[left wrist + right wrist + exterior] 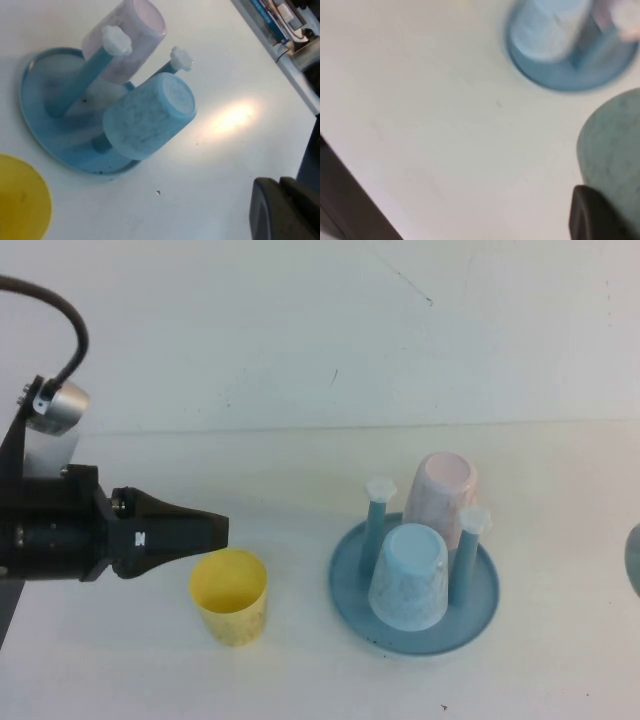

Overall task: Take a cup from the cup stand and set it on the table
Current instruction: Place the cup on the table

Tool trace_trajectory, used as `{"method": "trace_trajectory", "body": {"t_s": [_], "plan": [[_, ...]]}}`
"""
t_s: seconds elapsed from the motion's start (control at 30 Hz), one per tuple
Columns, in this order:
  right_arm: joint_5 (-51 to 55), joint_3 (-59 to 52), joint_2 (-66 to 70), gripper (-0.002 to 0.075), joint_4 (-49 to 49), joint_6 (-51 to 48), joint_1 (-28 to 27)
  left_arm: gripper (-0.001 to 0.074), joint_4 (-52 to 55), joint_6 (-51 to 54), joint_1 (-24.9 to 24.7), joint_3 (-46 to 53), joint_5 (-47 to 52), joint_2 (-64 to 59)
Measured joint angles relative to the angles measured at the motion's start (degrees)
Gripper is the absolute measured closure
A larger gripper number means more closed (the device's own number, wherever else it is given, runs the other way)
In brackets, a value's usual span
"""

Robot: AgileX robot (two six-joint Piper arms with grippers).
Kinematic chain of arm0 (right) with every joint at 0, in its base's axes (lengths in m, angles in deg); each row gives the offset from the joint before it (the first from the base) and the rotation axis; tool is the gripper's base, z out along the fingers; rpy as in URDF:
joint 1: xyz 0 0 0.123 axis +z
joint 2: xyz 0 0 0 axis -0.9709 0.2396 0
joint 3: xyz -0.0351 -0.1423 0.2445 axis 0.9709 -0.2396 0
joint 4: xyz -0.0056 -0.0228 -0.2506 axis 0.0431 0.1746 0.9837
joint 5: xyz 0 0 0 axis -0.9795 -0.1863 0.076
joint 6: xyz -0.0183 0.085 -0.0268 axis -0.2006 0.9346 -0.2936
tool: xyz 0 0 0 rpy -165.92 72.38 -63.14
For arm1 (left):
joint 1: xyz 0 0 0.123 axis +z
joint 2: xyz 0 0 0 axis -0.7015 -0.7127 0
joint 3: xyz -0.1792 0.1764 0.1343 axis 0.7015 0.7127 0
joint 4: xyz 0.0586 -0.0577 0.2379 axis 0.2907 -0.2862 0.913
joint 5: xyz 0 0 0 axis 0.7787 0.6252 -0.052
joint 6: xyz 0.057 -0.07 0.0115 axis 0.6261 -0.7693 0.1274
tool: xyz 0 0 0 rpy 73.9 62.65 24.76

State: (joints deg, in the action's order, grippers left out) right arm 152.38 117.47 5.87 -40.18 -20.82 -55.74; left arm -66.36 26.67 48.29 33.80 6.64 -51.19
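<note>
Cup (634,560) lies at the stand's (345,585) 3 o'clock, against my right gripper (595,215), grip I cannot tell; my left gripper (220,530), clenched empty, hangs well apart at 9 o'clock.

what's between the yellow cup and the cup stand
Nothing: in the high view only bare table separates the yellow cup from the cup stand.
</note>
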Motion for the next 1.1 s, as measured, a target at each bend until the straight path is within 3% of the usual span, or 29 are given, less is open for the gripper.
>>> {"method": "trace_trajectory", "body": {"t_s": [0.37,0.6,0.83,1.1], "plan": [[0.2,2.3,25.9,0.0691,13.8,3.5,0.0,0.0736,13.1,3.7,0.0,0.0,-3.3,0.0],[-0.4,4.6,40.5,0.0691,23.7,4.8,0.0,0.0736,14.3,3.0,0.0,0.0,-5.5,0.0],[-1.1,11.1,48.0,0.0691,24.0,5.8,0.0,0.0736,14.3,3.0,0.0,0.0,-7.3,0.0],[-1.6,10.7,49.6,0.0685,22.8,8.2,-0.3,0.0736,14.3,3.0,0.0,0.0,-7.5,0.0]]}}
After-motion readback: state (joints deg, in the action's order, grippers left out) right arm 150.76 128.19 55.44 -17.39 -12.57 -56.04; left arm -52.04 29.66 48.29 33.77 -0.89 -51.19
